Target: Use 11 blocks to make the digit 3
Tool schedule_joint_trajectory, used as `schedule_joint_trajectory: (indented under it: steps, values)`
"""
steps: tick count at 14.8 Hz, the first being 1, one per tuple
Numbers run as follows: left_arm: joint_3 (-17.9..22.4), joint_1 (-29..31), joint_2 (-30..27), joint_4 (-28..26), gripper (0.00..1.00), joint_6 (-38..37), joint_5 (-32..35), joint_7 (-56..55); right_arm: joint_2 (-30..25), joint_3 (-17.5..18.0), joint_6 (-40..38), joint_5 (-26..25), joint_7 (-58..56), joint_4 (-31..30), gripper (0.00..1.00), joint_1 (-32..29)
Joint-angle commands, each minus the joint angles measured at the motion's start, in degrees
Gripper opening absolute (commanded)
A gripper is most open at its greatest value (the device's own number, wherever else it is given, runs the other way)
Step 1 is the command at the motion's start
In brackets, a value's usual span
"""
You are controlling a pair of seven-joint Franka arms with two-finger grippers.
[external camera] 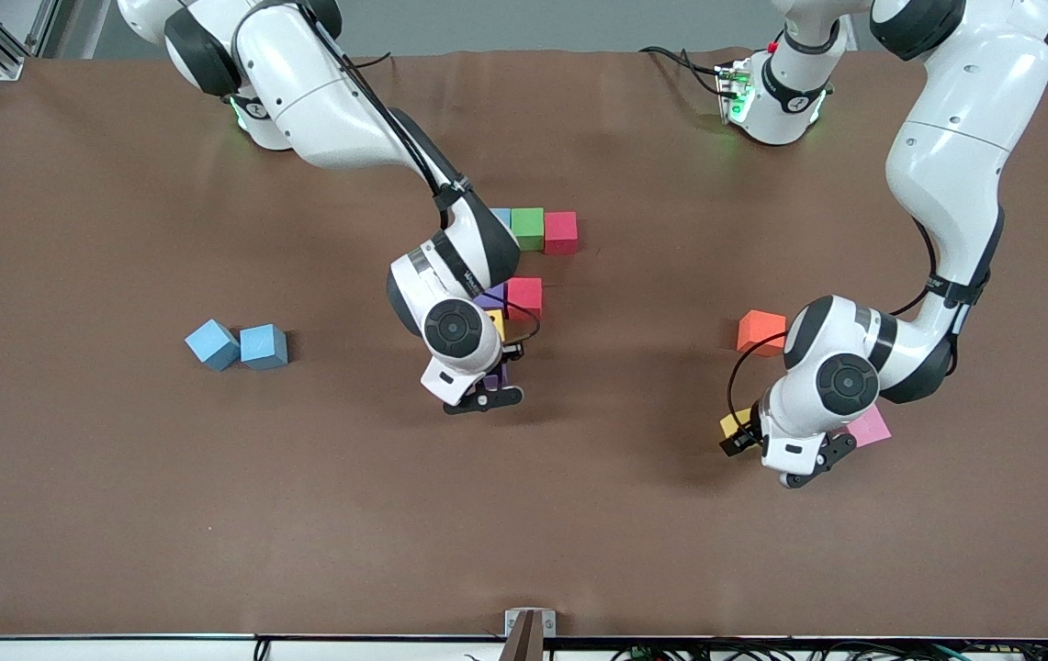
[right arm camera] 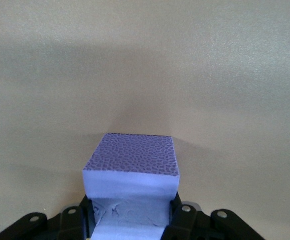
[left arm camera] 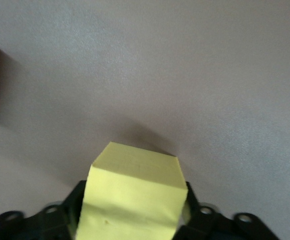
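Two Franka arms work over a brown worktop (external camera: 119, 514) on which small matte foam cubes are spread.

The right gripper (external camera: 487, 393) is near the worktop's middle, clamped on a purple block (right arm camera: 131, 182). In the right wrist view this block sits between the black fingers (right arm camera: 70, 220); its top face shows a fine cracked texture, and the foam is dented where it is squeezed.

The left gripper (external camera: 776, 454) is toward the left arm's end of the worktop, with a yellow block (external camera: 733, 424) between its fingers. In the left wrist view the yellow block (left arm camera: 132, 192) is plain-faced with crisp edges and sits between the fingers (left arm camera: 70, 210); they are closing but do not yet press on it.

A pink block (external camera: 873, 428) lies just beside the left gripper and is partly covered by the wrist. An orange block (external camera: 760, 330) lies farther from the front camera than the yellow one.

Near the middle of the worktop a row of three cubes stands side by side: a light blue block (external camera: 501, 218) mostly hidden by the right arm, a green block (external camera: 528, 228) and a red block (external camera: 560, 231). Nearer the camera, another red block (external camera: 525, 296) sits beside a second purple block (external camera: 490, 297) and a second yellow block (external camera: 496, 321), both partly hidden by the right wrist.

Two more blue blocks (external camera: 237, 345) lie touching toward the right arm's end of the worktop, one turned at an angle.
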Motion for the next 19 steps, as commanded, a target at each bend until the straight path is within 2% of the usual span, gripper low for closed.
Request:
schedule_joint_trajectory:
  steps: [1,3,5,6,8,9,13,16,19]
  values:
    - [-0.18,-0.05,0.06,0.65,0.4,0.24,-3.5,-3.02,1.34,0.02,-0.12,1.32,0.82,1.8,0.4,-0.07]
    - [-0.44,-0.31,-0.38,0.65,0.26,-0.11,-4.91,-7.4,1.25,0.02,-0.21,1.32,0.73,1.8,0.42,-0.07]
    - [-1.23,-0.84,-0.56,0.39,0.19,-0.73,-4.91,-14.43,1.25,-0.06,-0.21,1.24,0.82,1.8,0.46,-0.16]
    - [-1.84,-1.37,-0.65,-0.13,0.17,-0.99,-4.91,-17.16,1.25,-0.06,-0.3,1.24,0.91,1.8,0.59,-0.16]
    - [-2.19,-1.63,-1.7,-1.62,0.19,-1.08,-4.91,-24.18,1.25,-0.06,-0.12,1.24,0.82,1.97,0.74,-0.16]
    - [-3.41,-1.63,-2.31,-2.59,0.21,-1.08,-4.83,-28.3,1.08,-0.06,-0.21,1.24,0.82,2.32,1.0,-0.33]
    - [-6.67,-3.56,-3.2,-4.1,0.19,-1.08,-4.21,-47.36,-0.94,-0.06,-0.91,1.32,0.12,4.17,1.0,-1.39]
    - [-6.68,-7.95,-3.81,-4.18,0.17,-1.34,-4.04,-62.93,-4.36,-0.24,-6.69,1.15,0.12,4.26,1.0,-2.7]
    - [-6.68,-12.25,-3.9,-4.45,0.17,-1.52,-4.04,-75.58,-13.13,-0.68,-12.4,0.98,-0.15,3.56,1.0,-4.63]
